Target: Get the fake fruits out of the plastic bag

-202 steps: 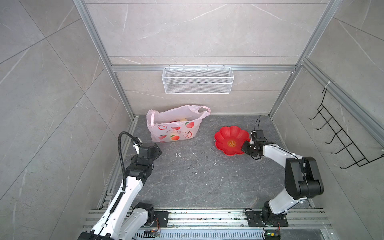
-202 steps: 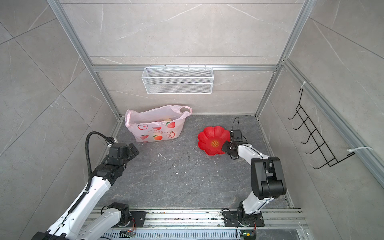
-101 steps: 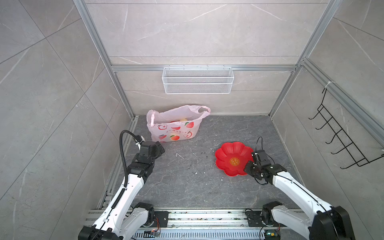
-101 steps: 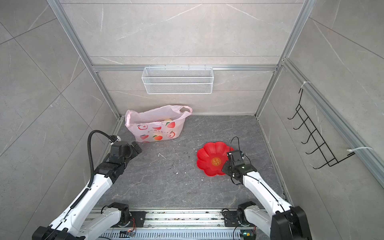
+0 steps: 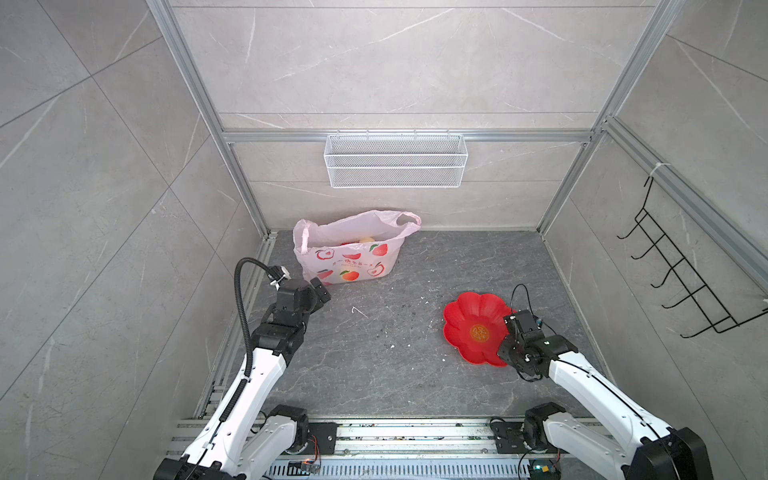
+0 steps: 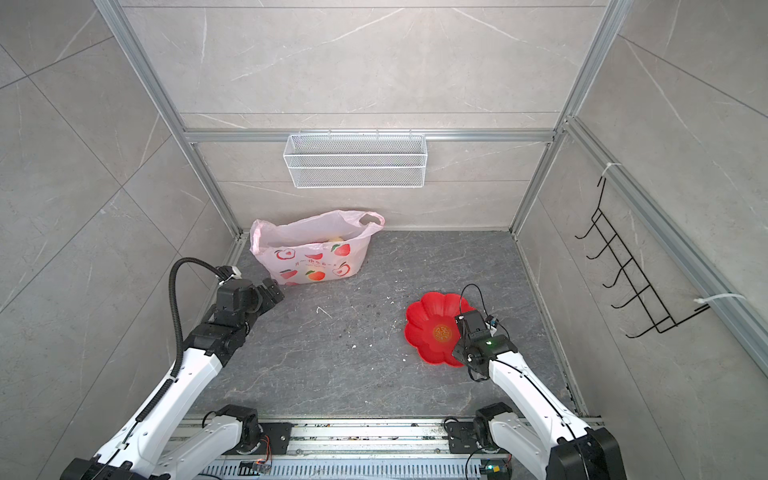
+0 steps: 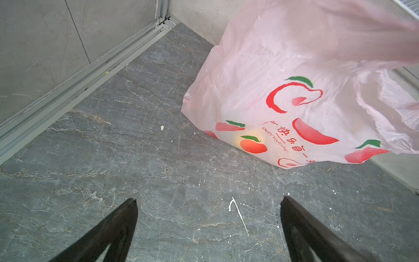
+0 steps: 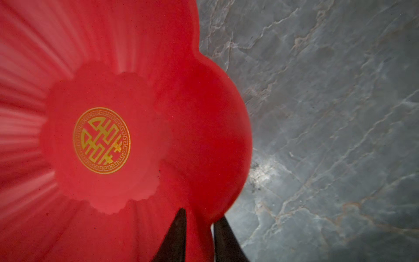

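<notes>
The plastic bag (image 5: pixel 349 259) (image 6: pixel 311 259) stands open-mouthed at the back left of the floor, pale pink with printed fruit pictures. In its mouth shows one beige fruit (image 5: pixel 366 239) (image 6: pixel 335 239); the other fake fruits are hidden inside. My left gripper (image 5: pixel 322 291) (image 6: pixel 274 291) hovers just in front of the bag's near left corner, open wide and empty. In the left wrist view the bag (image 7: pixel 283 95) lies ahead of the left gripper (image 7: pixel 208 200). My right gripper (image 8: pixel 200 214) straddles the rim of the red flower-shaped dish (image 8: pixel 204 113) (image 5: pixel 469 320), jaws slightly apart, a sliver of gap beside the rim.
A white wire basket (image 5: pixel 395 160) hangs on the back wall. A black hook rack (image 5: pixel 681 282) hangs on the right wall. Aluminium rails (image 7: pixel 79 84) run along the floor's left edge. White specks (image 5: pixel 359 311) dot the grey stone floor.
The right arm pulled the red dish from beside the bag toward the front right, and its jaws have loosened on the rim. The left gripper moved closer to the bag.
</notes>
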Motion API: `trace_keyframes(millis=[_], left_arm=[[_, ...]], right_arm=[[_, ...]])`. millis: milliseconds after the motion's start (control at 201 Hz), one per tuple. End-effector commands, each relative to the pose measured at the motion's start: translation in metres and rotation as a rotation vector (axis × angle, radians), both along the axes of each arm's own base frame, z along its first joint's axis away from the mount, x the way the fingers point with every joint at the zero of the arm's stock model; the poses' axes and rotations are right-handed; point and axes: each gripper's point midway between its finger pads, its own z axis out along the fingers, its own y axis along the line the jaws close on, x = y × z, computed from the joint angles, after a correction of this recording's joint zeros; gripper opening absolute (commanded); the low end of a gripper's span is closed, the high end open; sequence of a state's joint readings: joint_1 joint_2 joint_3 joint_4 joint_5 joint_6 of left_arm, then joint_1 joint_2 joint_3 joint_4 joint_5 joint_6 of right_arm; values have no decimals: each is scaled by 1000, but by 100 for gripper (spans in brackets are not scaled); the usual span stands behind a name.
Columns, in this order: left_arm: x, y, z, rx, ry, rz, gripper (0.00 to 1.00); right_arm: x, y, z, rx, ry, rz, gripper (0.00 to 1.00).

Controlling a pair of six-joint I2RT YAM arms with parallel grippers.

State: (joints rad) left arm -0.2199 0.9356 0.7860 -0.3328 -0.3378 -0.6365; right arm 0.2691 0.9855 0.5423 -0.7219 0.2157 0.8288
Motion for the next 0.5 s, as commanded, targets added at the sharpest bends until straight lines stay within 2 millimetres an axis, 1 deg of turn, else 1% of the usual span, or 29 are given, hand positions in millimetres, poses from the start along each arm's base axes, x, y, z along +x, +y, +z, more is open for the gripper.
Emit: trace_keyframes(millis=[0,90,179,274,314,393,413,498], left_arm=[[2,-2,30,6,-58,-18,100],[4,-1,37,36,-30,-27,100],[6,-2,47,69,21,-43,100],[10,-7,65,82,26,-84,100],[11,-9,76,86,16,-100,100],[15,-12,100,107,-9,-129,100],[15,-12,102,114,-2,-133,100],[20,-13,126,155,-14,-157,97]], right_arm=[[0,-9,9,-58,-6,-2,34],[1,-11,16,-76,-9,8,40],[5,-10,26,-80,-29,28,43],[11,-11,44,-95,-63,53,45],[15,-9,53,-96,-81,70,44],[31,-1,71,-93,-122,121,43],[34,1,75,-92,-130,133,43],[59,17,98,-81,-184,195,43]])
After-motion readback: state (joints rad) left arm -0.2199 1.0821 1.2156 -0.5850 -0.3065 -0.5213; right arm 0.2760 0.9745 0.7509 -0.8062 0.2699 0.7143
